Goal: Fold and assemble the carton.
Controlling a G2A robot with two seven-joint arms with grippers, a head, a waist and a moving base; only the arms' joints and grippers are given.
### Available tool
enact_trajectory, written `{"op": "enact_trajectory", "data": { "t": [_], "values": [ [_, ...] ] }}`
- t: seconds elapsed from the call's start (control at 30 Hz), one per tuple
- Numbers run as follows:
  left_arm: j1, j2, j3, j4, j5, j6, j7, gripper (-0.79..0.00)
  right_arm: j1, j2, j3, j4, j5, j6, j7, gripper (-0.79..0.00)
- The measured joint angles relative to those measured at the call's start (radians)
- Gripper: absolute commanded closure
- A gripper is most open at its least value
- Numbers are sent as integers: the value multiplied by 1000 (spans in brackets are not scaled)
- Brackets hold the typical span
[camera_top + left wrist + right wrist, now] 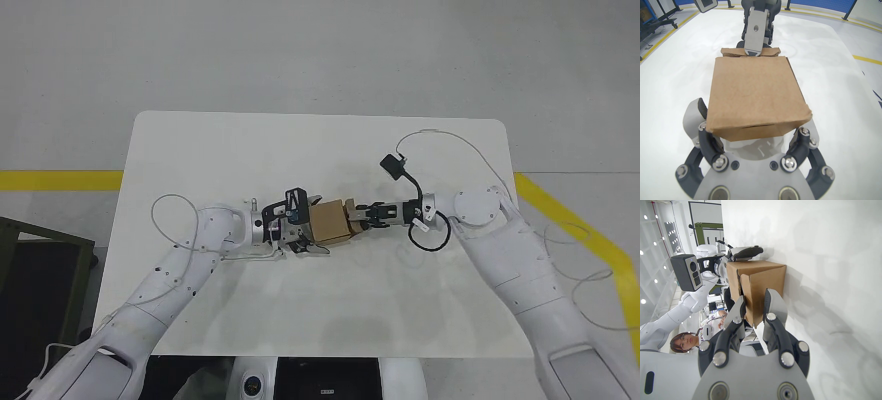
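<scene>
Inspecting carton [330,222] at mid-bench [300,150]: found held up clear of the bench, body squared up, end toward the left arm closed, opposite end showing a ragged flap [751,285] not yet tucked. Noted left tool [755,113] open around the closed end, apparently to brace the body against a push from the other side. Noted right tool [755,300] pinched on the corner of that loose flap, fingers [774,306] either side of the board, judged a hold for bending it inward.
</scene>
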Motion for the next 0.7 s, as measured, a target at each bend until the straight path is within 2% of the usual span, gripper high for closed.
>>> {"op": "enact_trajectory", "data": {
  "t": [0.3,0.7],
  "values": [
    [1,0,1,-1,0,-1,-3,-785,12,-6,-15,-3,-1,-7,-8,-135],
    [0,0,1,0,4,-6,-5,-785,20,-16,-34,20,40,-37,6,-197]
  ]
}}
